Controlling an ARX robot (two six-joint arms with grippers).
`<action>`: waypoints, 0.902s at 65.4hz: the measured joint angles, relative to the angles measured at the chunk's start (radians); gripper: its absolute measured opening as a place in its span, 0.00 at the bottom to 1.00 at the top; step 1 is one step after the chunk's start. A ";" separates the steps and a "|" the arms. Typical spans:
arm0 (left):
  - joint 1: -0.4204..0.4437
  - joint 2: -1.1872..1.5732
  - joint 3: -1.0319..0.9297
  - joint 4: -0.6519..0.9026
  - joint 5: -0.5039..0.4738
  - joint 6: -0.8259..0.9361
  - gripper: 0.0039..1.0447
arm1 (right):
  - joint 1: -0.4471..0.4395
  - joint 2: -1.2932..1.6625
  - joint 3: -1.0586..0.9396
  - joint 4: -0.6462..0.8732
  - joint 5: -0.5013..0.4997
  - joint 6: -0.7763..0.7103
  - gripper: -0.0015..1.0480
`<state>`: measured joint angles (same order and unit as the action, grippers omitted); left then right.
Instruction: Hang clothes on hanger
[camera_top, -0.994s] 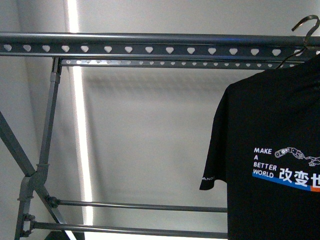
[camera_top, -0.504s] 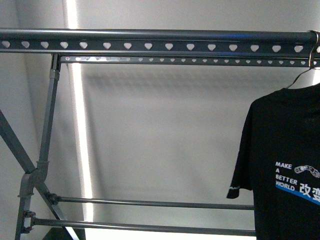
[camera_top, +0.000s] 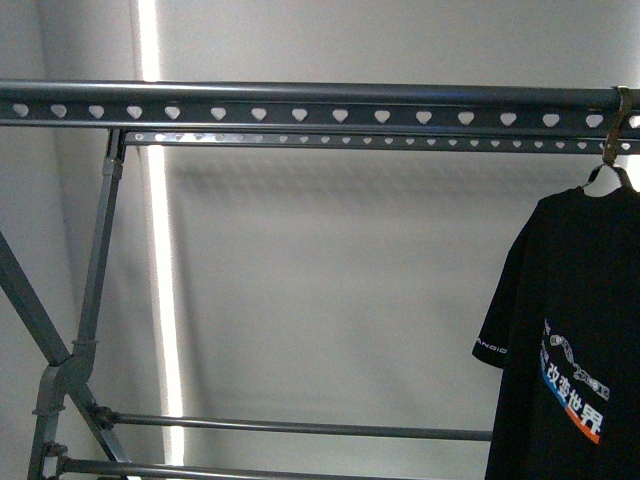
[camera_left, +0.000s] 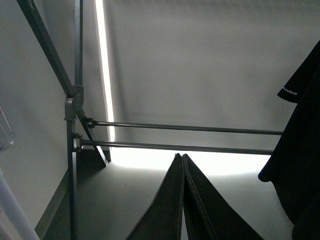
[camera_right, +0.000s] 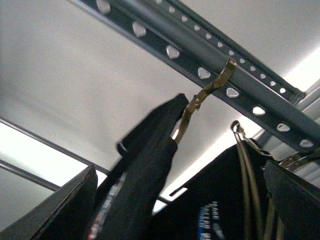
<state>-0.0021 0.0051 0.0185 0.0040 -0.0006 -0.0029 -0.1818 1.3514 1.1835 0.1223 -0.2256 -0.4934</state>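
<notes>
1. Black T-shirt (camera_top: 575, 330) hanging at the 3 o'clock edge of the front view, turned partly edge-on, white and blue print (camera_top: 572, 385) low on its front, sleeve hem with small white lettering toward 9 o'clock
2. Suspended by a brass-coloured hook (camera_top: 620, 120) caught over the grey rack rail (camera_top: 300, 105), at the 2 o'clock corner of the front view
3. Rail running level from 9 to 3 o'clock, a row of heart-shaped holes along it, a second thinner punched bar just behind and below
4. Slanted legs (camera_top: 90, 300) at 8 o'clock, two thin cross rods (camera_top: 300, 428) low at 6 o'clock
5. Left gripper (camera_left: 183, 200) seen from its wrist camera at 6 o'clock, dark fingers (camera_left: 167, 205) pressed together, nothing between them, well apart from the shirt
6. Right gripper (camera_right: 175, 200) seen from its wrist camera, dark fingers (camera_right: 55, 210) spread wide to either side, shirt and hook between them; grip on the cloth not possible to tell
7. A second dark printed garment (camera_right: 220, 210) beside it on wire hangers
</notes>
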 joint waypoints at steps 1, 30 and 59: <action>0.000 0.000 0.000 0.000 0.000 0.000 0.03 | -0.003 -0.013 -0.011 0.004 -0.010 0.023 0.94; 0.000 -0.001 0.000 0.000 0.000 0.000 0.03 | 0.001 -0.573 -0.546 0.059 0.053 0.499 0.67; 0.000 -0.002 0.000 0.000 0.000 0.000 0.03 | 0.169 -0.795 -0.943 0.185 0.217 0.494 0.02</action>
<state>-0.0021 0.0036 0.0185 0.0040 -0.0006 -0.0029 -0.0128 0.5560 0.2405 0.3069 -0.0082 0.0002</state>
